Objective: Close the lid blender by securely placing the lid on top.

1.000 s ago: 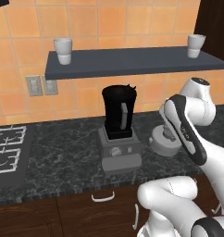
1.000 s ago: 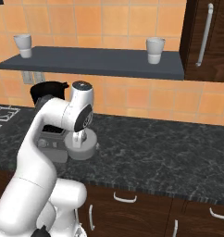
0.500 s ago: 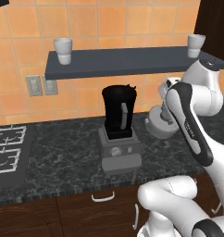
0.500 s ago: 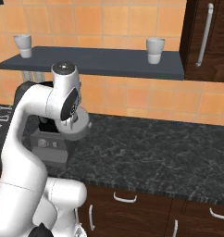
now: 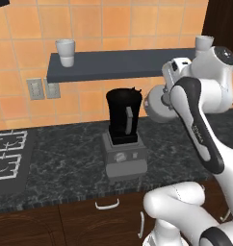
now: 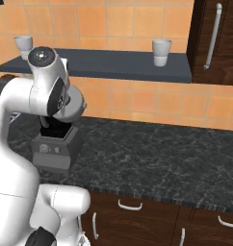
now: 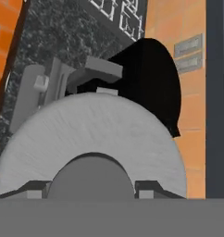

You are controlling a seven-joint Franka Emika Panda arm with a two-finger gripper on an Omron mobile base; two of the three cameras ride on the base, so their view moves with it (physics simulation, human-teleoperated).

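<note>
The blender is a black tapered jar with a grey handle strip on a boxy grey base with a dial, standing on the dark counter, its top uncovered. The lid, a round grey cap, hangs tilted just right of the jar's upper part, about level with its rim. My gripper is shut on the lid's knob. In the hand view the gripper clasps the knob, the lid spreads wide, and the blender lies beyond it. From the right, the lid hangs above the blender base.
A dark shelf runs above the blender and carries two white cups. A stove lies at the counter's left. Wall outlets sit behind. A dark cabinet stands at the right.
The arm has lifted the lid off the counter, carried it up and left toward the jar's top, and tilted it on edge. The blender has not moved.
</note>
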